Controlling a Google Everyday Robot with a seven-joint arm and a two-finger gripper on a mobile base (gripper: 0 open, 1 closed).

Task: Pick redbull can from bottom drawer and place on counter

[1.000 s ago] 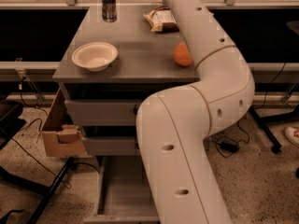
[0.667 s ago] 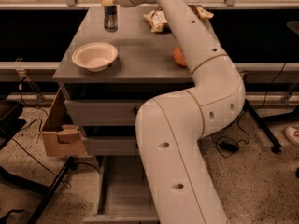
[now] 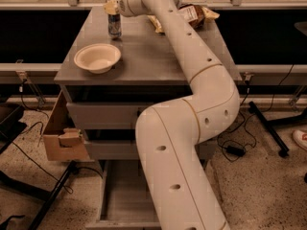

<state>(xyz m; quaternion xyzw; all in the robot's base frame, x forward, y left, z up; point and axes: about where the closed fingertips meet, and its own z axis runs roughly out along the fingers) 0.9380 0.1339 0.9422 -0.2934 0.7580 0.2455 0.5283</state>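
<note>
The redbull can [image 3: 114, 26] stands upright at the far left of the counter [image 3: 144, 61], behind a white bowl. My gripper [image 3: 112, 7] is right over the can's top and is shut on its upper part. My white arm runs from the bottom of the view up across the counter to the can. The bottom drawer [image 3: 122, 195] is pulled open below, a plain grey tray; the part that shows is bare and my arm hides its right side.
A white bowl [image 3: 97, 57] sits on the counter's front left. A snack bag [image 3: 194, 13] lies at the counter's back right. A cardboard box [image 3: 64, 133] stands at the cabinet's left side. Black stand legs and cables lie on the floor on both sides.
My gripper has brought the can down from above the counter's far edge to the counter surface, a little nearer. My arm has swung left and now covers the orange ball.
</note>
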